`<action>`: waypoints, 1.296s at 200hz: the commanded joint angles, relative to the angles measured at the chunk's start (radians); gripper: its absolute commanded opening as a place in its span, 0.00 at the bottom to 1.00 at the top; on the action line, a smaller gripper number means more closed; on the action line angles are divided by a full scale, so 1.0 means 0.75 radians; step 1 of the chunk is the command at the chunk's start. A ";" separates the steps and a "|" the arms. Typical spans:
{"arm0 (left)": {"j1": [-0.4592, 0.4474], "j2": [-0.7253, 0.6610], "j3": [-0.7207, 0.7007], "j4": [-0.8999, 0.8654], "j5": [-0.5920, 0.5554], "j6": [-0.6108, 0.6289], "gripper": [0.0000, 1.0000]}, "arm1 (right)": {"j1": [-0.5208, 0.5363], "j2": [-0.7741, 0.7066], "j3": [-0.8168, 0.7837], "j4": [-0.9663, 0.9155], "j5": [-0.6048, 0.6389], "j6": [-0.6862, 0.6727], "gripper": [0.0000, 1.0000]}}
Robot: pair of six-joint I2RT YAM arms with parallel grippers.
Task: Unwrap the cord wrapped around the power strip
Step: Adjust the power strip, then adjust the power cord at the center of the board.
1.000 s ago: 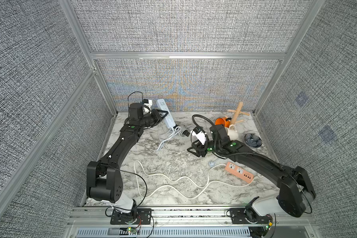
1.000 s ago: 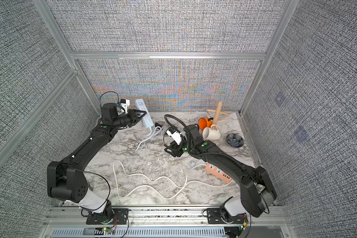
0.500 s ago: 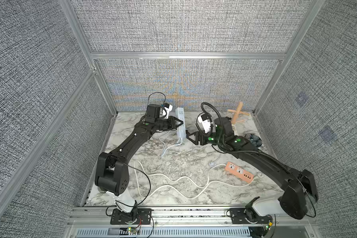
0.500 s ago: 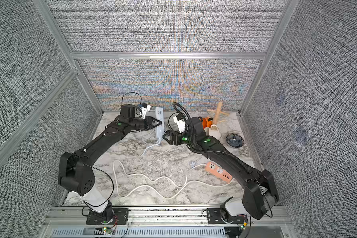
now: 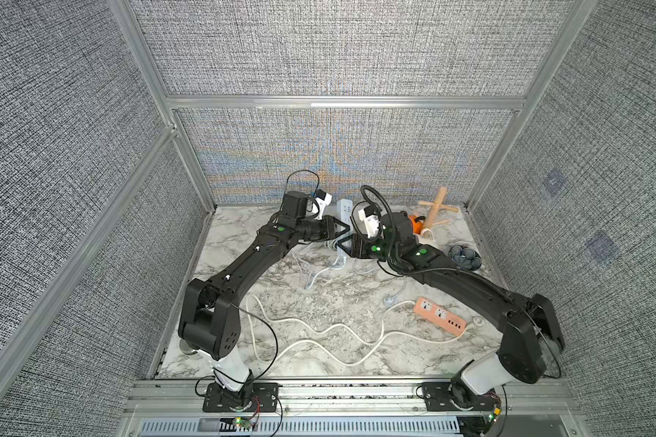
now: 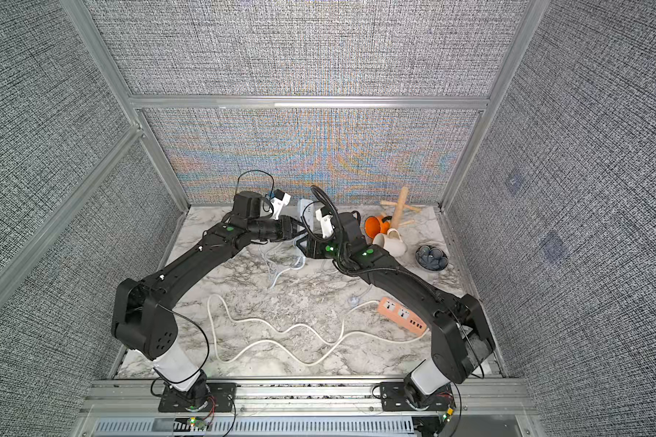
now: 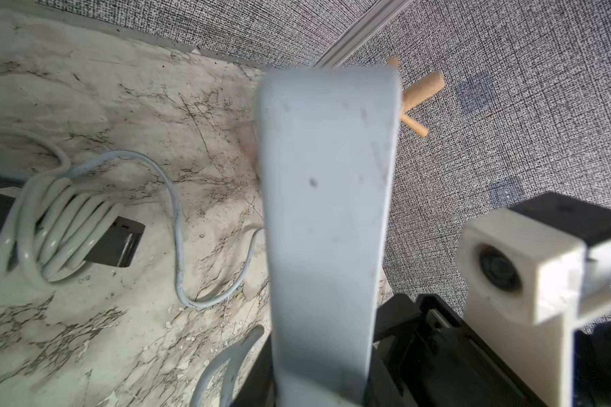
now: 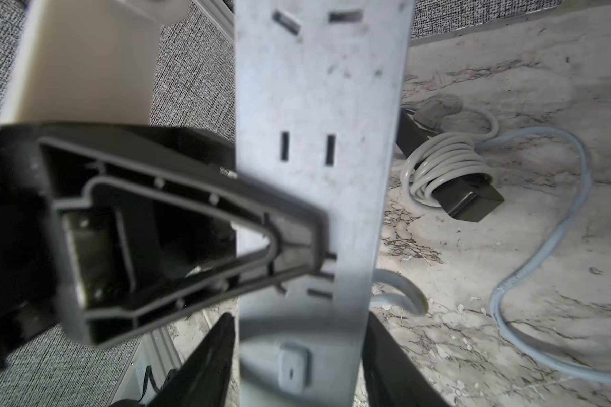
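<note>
Close before the back wall (image 5: 338, 151), our left gripper (image 5: 342, 231) clamps the lifted power strip (image 5: 344, 209) at mid-length. Our right gripper (image 8: 298, 317) straddles the strip's end farther from that wall, and we cannot tell whether it grips. The cord (image 7: 178, 246) trails on the counter (image 5: 319, 302).

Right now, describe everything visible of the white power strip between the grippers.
The white power strip is a long, flat, scuffed plastic bar: slotted sockets down one face, a square switch near one end, plain back. It is held tilted up near the back wall. The left gripper clamps its faces midway; the right gripper straddles its edges at the switch end, grip unclear. A grey cord curls out beside that end.
</note>
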 commanded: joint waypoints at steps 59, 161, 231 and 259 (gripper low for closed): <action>0.009 -0.120 -0.083 0.024 -0.054 0.040 0.34 | -0.019 0.004 -0.046 0.129 -0.012 0.056 0.14; 0.116 -0.228 -0.118 -0.339 -0.713 0.155 0.79 | -0.082 -0.351 -0.476 0.219 -0.012 0.152 0.04; 0.133 0.226 -0.041 -0.269 -0.784 0.185 0.58 | -0.080 -0.438 -0.646 0.311 -0.033 0.206 0.02; 0.134 0.409 0.080 -0.332 -0.813 0.200 0.56 | -0.079 -0.463 -0.647 0.298 -0.022 0.200 0.02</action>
